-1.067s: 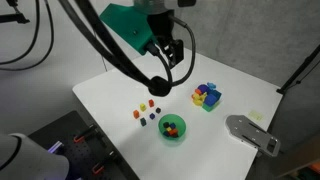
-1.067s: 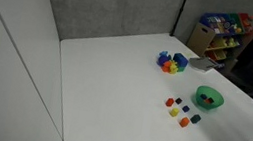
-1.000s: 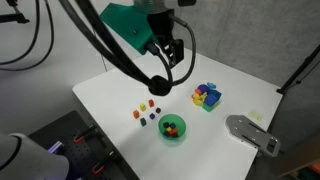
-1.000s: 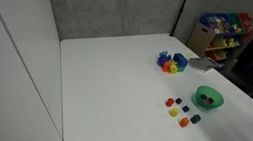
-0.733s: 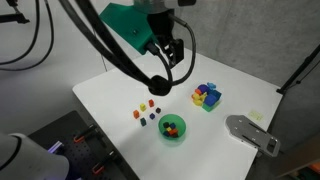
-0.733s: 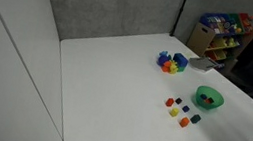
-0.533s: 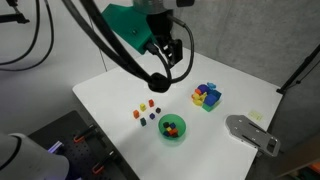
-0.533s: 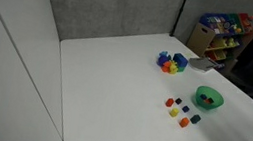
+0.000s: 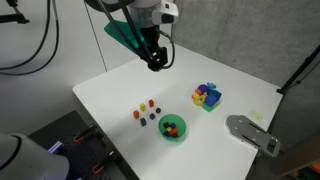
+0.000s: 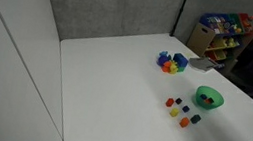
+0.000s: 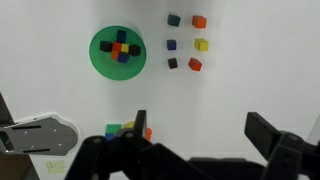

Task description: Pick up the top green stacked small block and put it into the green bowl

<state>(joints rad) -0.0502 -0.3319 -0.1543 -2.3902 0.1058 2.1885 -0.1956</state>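
Nearest, by the tabletop's [image 9: 110, 100] near edge, sits the bowl [image 9: 173, 128], a little heap of blocks already inside: red, blue and orange in the wrist view, green hard to make out. Just beside it the small blocks [image 9: 147, 112] lie singly in two rows, with a green block [image 11: 173, 19] at the group's corner and no stack evident from above. Farther on stand the big blocks [image 9: 207, 96]. Over the tabletop hangs the hand [image 9: 155, 62], high, spread wide and empty. The pick looks not yet begun: descent, grasp, carry and drop all remain.
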